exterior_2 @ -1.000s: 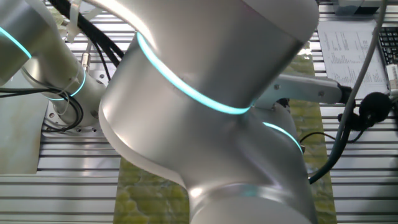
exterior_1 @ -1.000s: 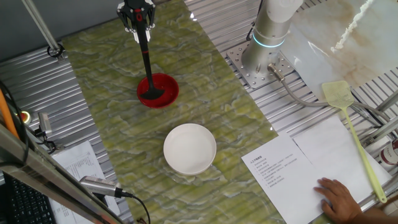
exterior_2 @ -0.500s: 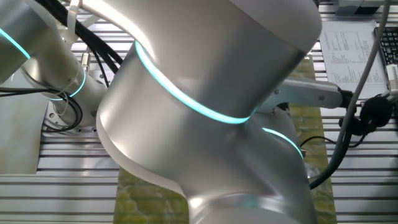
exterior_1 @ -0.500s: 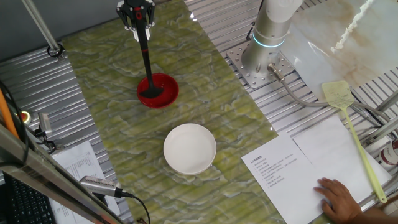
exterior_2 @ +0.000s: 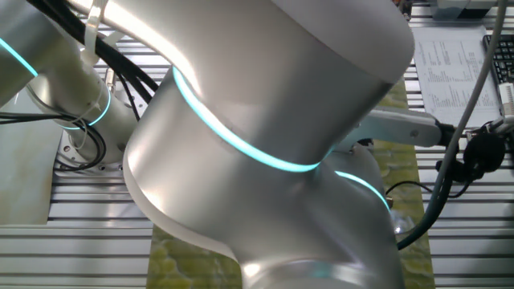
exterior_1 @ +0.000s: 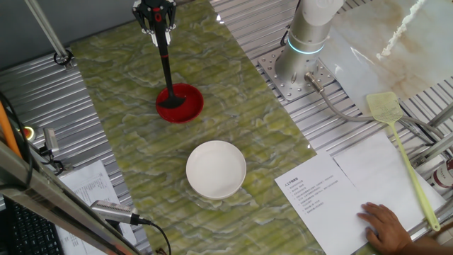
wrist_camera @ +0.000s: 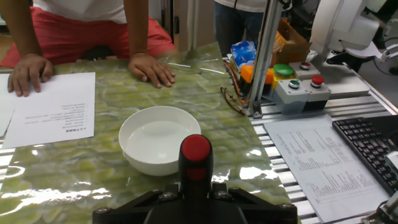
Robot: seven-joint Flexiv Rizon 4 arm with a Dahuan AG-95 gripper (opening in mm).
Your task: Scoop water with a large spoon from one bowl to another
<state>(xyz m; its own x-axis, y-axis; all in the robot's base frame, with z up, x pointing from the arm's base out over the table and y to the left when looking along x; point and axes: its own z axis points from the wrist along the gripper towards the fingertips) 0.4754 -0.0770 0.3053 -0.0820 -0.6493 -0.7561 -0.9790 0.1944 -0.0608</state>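
My gripper [exterior_1: 156,18] is shut on the top of the black ladle's handle [exterior_1: 165,60] at the far end of the table. The ladle hangs nearly upright, and its cup [exterior_1: 173,104] rests inside the small red bowl [exterior_1: 185,108]. The wider white bowl [exterior_1: 216,168] stands nearer the front, apart from the ladle. In the hand view the handle's red tip [wrist_camera: 196,148] stands between my gripper's [wrist_camera: 194,194] dark fingers, with the white bowl [wrist_camera: 158,138] beyond it; the red bowl is hidden there. The other fixed view shows only the arm's body.
A yellow-green fly swatter [exterior_1: 403,152] lies at the right by a printed sheet [exterior_1: 333,195] with a person's hand [exterior_1: 386,225] on it. The arm's base [exterior_1: 306,42] is bolted at the back right. Hands [wrist_camera: 149,68] rest on the table's far side in the hand view, near a button box [wrist_camera: 297,87].
The ladle's cup has shifted very slightly within the red bowl. The arm's body has turned a little in the other fixed view.
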